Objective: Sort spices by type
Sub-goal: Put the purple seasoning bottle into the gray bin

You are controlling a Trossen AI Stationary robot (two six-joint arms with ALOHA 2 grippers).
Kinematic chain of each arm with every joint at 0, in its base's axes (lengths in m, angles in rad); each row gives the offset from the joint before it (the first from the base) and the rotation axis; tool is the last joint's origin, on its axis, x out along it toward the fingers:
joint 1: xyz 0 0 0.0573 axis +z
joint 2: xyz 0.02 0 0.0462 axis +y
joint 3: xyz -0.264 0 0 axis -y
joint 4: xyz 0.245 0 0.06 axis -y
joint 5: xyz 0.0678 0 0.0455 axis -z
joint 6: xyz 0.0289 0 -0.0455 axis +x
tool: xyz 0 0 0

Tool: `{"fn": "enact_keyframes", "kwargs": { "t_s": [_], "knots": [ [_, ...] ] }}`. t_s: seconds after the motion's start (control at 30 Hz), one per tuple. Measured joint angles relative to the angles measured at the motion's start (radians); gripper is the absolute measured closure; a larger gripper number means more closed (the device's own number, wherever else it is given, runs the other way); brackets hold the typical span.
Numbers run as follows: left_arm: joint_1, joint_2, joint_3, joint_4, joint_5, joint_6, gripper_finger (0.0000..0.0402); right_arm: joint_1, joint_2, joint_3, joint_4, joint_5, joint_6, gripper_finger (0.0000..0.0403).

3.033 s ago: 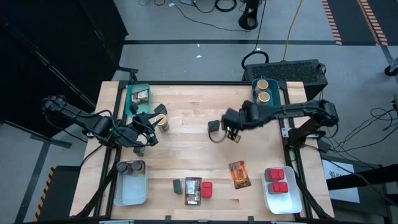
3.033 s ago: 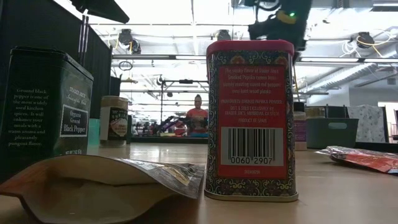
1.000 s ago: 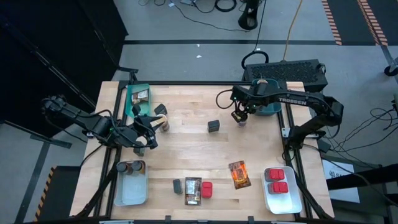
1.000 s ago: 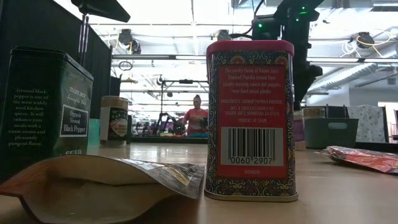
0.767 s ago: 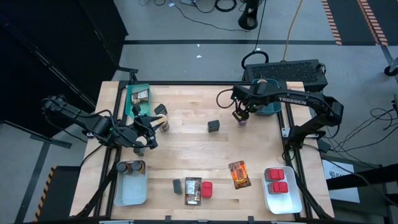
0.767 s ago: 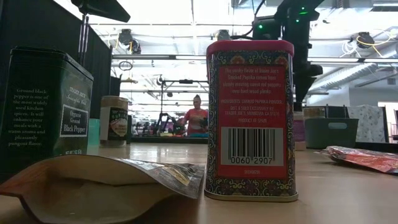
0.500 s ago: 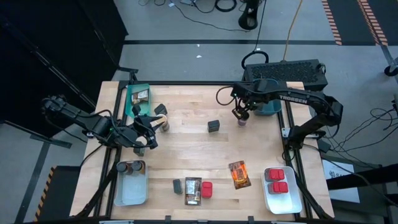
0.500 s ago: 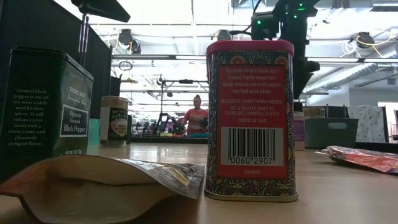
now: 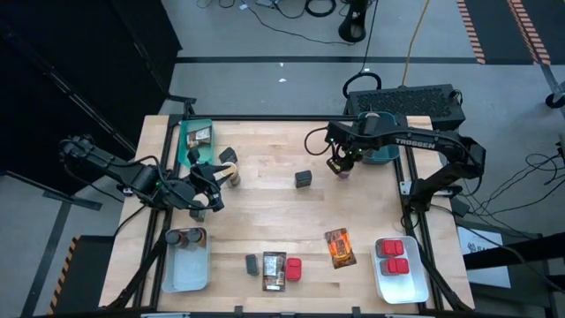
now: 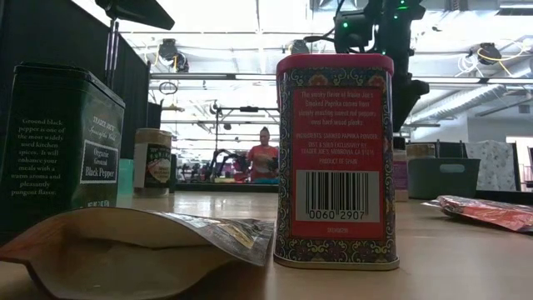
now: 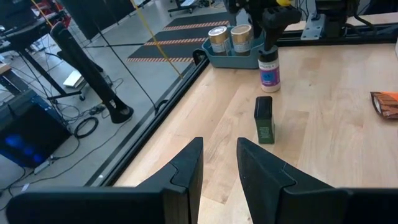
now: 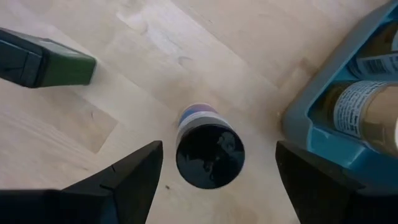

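The right end effector (image 9: 342, 164) hangs directly above a small purple-labelled jar (image 12: 208, 149) with a black lid, which stands upright on the desk (image 9: 265, 212) just beside the teal bin (image 12: 323, 118) at the far right. Its fingers (image 12: 134, 171) are spread wide on either side of the jar and apart from it, so nothing is grasped. From overhead the jar is almost wholly hidden under the end effector, and the arm covers most of the teal bin; the left wrist view shows two tan round cylinders (image 11: 229, 38) standing inside. A dark green tin (image 11: 264, 119) stands alone near the middle of the desk. The left end effector (image 9: 205, 184) waits at the left side near a tan cylinder (image 9: 231, 172); its fingers (image 11: 186, 168) stand a little apart with nothing between them, released. A second teal bin (image 9: 187, 141) at the far left holds a packet whose print cannot be read. A clear-white bin (image 9: 185, 265) at the near left holds dark jars (image 9: 181, 237); another (image 9: 397, 281) at the near right holds two red tins (image 9: 393, 256). Along the near edge lie a small dark tin (image 9: 252, 263), a brown packet (image 9: 274, 270), a red tin (image 9: 293, 269) and an orange packet (image 9: 339, 247). In the low view the red tin and a black pepper tin (image 10: 58, 154) block most of the desk, and the brown packet is cut off at the frame's edge.
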Motion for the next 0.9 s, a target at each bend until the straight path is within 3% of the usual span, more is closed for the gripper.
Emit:
{"fn": "enact_keyframes", "kwargs": {
  "t_s": [0.67,0.9],
  "knots": [
    [0.000,0.000,0.000,-0.001,0.000,0.000,0.0301,0.004,0.001,-0.192,0.173,-0.015,0.019,0.0106],
    [0.000,0.000,0.000,0.000,-0.001,0.000,0.0301,0.004,0.001,-0.218,0.203,-0.011,0.026,0.0154]
  ]
}}
